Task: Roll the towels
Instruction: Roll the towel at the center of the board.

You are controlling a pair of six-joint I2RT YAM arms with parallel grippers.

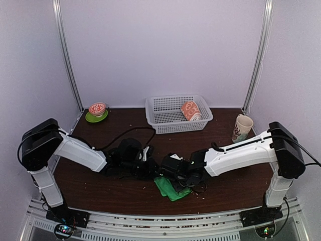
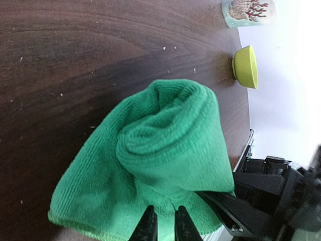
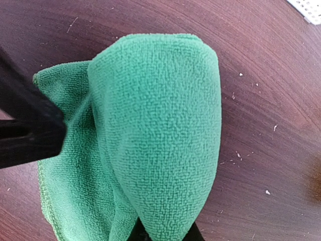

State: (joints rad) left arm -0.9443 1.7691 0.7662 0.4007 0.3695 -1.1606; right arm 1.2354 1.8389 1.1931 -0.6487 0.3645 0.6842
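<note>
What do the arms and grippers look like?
The left arm and right arm match: white boxy shells on the long links, black blocky joints, black cables looping off them. The left gripper and right gripper are black, with thin dark fingers.

a lab test booth: plain white walls (image 1: 160, 50), aluminium rails (image 1: 66, 55), bench table (image 1: 100, 188).

Seen from above, the middle of the surface (image 1: 100, 191) was crowded. The left claw (image 1: 148, 164) and right claw (image 1: 175, 169) met almost tip to tip over the bunched green towel (image 1: 169, 188), and their arms barred the way in from 9 and 3 o'clock. The basket (image 1: 178, 114) stood at 12 o'clock, a cup (image 1: 243, 127) at 2 and a bowl (image 1: 97, 109) at 10. Bare wood lay open at 7 and 5 o'clock, and between the arms and the basket.
</note>
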